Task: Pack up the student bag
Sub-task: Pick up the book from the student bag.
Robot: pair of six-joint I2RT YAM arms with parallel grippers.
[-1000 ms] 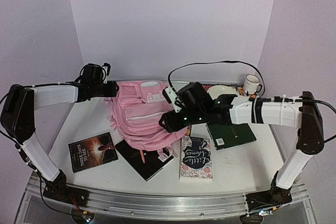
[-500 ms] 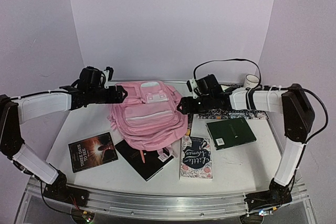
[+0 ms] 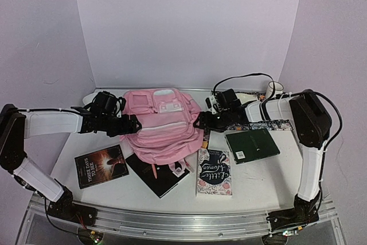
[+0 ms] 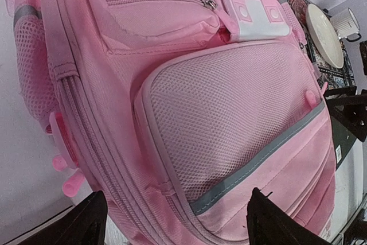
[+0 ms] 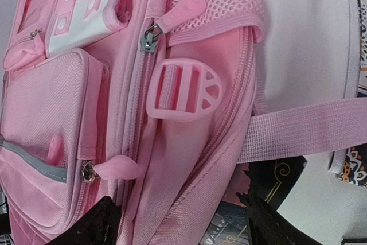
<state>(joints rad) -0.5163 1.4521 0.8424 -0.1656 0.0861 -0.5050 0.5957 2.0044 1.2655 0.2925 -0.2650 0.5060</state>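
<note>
One student bag (image 3: 163,130), front up, top pointing toward the front edge of the table

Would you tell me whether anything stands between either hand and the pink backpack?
Nothing visible does. The left hand is open beside the backpack on its left, the right hand open on its right, and each wrist view shows pink fabric directly ahead.

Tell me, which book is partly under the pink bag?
The black book: the pink bag covers its far corner. The brown book, flowery book and green book lie uncovered.
</note>
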